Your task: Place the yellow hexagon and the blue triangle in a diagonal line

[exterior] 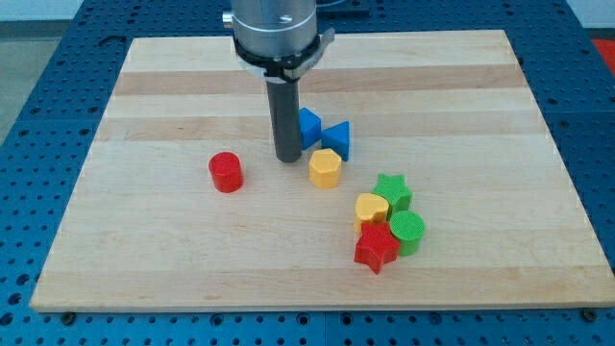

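Where my tip (pixel 288 158) rests, blue triangle (pixel 337 139) points left.

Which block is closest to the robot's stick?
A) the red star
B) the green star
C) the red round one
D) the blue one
D: my tip stands right against the blue block at its right in the view, while the red cylinder, green star and red star sit clearly farther off.

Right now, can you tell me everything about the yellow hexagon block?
The yellow hexagon is a small, chunky six-sided block, plain yellow, looking like smooth plastic. It sits flat on the wooden board near the middle. The blue triangle lies just above it, very close; I cannot tell if they touch. My tip stands just to its left, apart from it.
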Controlling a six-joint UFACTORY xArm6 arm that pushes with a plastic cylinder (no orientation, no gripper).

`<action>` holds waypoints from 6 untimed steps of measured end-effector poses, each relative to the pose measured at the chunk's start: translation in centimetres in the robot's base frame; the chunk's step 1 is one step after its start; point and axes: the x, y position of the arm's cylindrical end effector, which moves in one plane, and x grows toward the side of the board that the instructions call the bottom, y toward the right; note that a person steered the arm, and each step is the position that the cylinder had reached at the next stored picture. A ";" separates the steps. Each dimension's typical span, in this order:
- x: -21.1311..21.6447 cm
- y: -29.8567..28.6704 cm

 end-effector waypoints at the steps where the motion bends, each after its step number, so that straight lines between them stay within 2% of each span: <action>1: 1.2 1.8; 3: 1.1 8.2; 5: -0.5 4.4; 6: -0.8 4.5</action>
